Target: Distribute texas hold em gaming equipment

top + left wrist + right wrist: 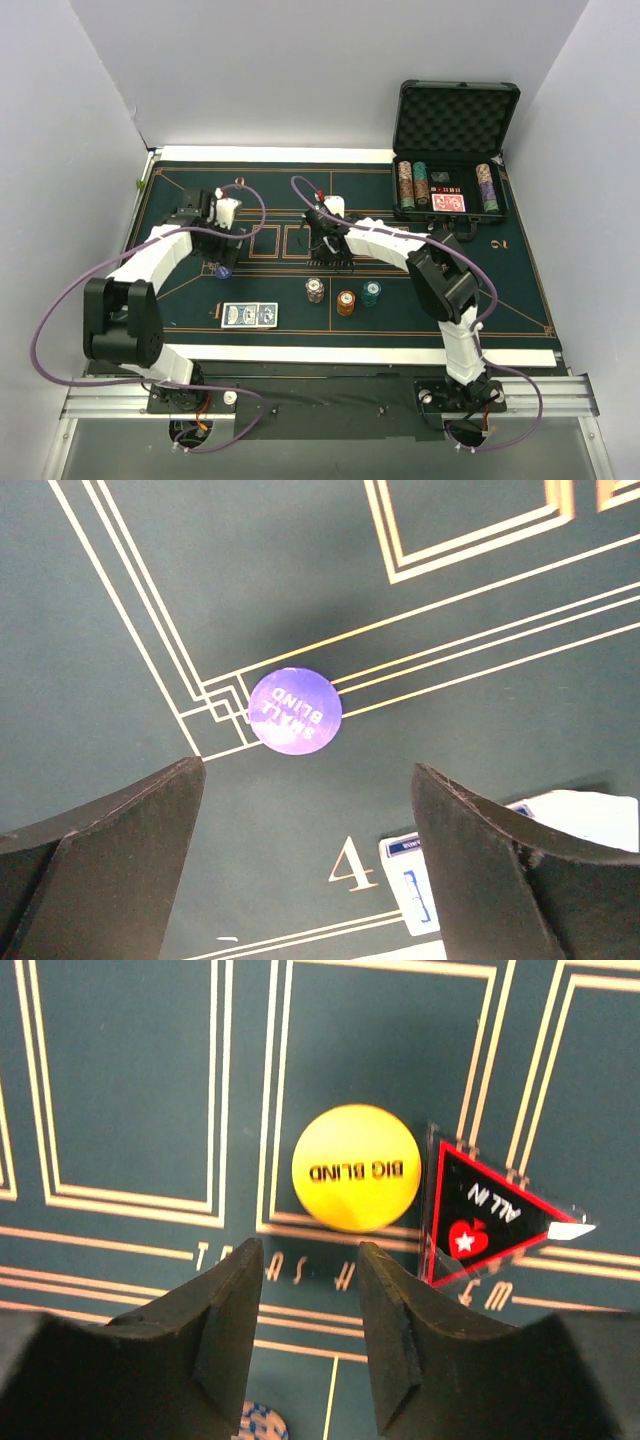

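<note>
At the left of the overhead view, the left claw [305, 780] hung released and empty over the green surface [520, 280]. A purple small-blind disc [295, 711] lay flat just ahead of its tips. Two blue-backed cards [249, 315] sat near the lower edge.

Towards the middle stood three chip stacks: a pale one [315, 290], an orange one [345, 302] and a teal one [371, 293].

The right claw [308, 1255] was half closed on nothing, just short of a yellow big-blind disc [355, 1168]. A black all-in triangle [480, 1222] lay right beside that disc.

At the upper right, the open case [455, 120] held more chips.

The likely risk was that the narrowed right claw would skid the thin yellow disc or knock the triangle. The left claw's right tip could also clip the cards.
</note>
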### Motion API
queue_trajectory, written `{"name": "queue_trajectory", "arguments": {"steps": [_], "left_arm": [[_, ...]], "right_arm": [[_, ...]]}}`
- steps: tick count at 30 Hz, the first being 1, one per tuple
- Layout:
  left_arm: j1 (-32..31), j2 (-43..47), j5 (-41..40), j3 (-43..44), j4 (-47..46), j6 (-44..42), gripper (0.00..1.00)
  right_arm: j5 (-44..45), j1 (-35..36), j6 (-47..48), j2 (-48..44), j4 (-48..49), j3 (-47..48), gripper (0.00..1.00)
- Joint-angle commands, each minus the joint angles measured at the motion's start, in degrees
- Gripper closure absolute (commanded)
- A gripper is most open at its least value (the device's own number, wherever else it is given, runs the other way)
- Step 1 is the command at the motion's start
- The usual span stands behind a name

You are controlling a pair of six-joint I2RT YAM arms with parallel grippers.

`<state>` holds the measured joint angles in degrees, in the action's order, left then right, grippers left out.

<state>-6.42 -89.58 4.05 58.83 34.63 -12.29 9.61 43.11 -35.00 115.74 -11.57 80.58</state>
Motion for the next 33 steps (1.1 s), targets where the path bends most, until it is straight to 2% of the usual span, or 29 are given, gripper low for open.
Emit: {"name": "queue_trajectory", "arguments": {"steps": [1, 7, 9, 16, 22, 24, 33], "left_arm": [[1.67, 6.78, 7.10, 7.26, 5.00, 2.09, 0.05], [5.27, 8.19, 13.51, 13.85, 10.27, 3.33, 0.04], [5.97, 8.28, 13.96, 15.08, 10.80, 3.59, 0.04], [6.06, 9.77, 13.61, 15.70, 11.07, 3.86, 0.04], [6.15, 9.69, 12.73, 16.32, 11.33, 4.03, 0.04], [8.08, 9.51, 12.64, 16.49, 11.33, 4.03, 0.04], [9.84, 8.20, 12.38, 17.55, 11.25, 3.77, 0.04]], "right_arm": [[3.31, -0.84, -1.03, 3.78, -7.67, 6.07, 0.63], [5.77, -0.75, -1.82, 2.65, -11.54, 5.47, 0.62], [6.12, -0.84, -1.82, 2.03, -11.63, 4.77, 0.58], [5.43, -1.80, -0.42, 5.89, -11.63, 7.74, 0.57], [4.46, -4.52, 1.34, 11.87, -11.98, 15.13, 0.58], [4.19, -5.31, 2.04, 13.89, -12.59, 18.47, 0.59], [1.65, -8.39, 3.80, 24.61, -16.55, 39.11, 0.68]]}}
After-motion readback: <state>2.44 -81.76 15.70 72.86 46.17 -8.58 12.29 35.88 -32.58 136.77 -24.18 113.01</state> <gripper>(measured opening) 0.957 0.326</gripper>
